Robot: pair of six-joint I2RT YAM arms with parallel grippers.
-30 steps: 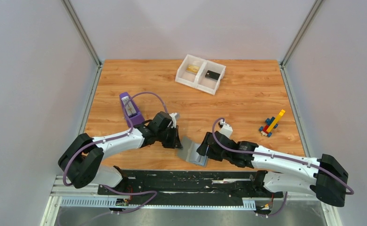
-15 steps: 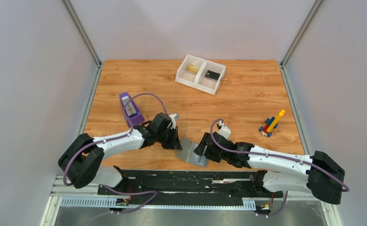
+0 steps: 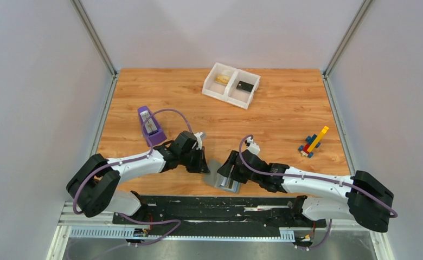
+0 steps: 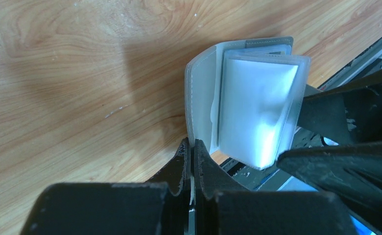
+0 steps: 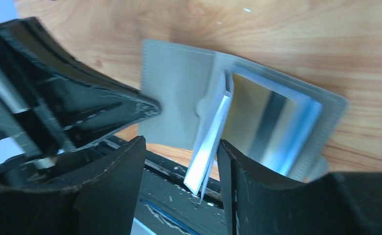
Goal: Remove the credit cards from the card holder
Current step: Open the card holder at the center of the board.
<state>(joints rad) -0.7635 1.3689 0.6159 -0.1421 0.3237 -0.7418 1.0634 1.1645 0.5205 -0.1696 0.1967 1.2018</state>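
Pale wood-grain worktop [image 3: 285, 124]. The small grey bifold card holder [image 3: 220, 174] sits at lower centre of the overhead frame, partly open between my two claws. My left claw [image 4: 191, 149] is pinched tight on the edge of one grey panel. My right claw [image 5: 181, 147] is spread wide, with a clear plastic sleeve leaf [image 5: 209, 147] in its gap. Cannot tell whether cards are inside.

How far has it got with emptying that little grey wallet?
Done: the card holder is open, and something yellow, maybe cards, sits in the white tray. In hand: the left gripper pinches its cover, while the right gripper, open, straddles a clear sleeve. Left: pulling out whatever cards remain; a gold tint shows in one sleeve.
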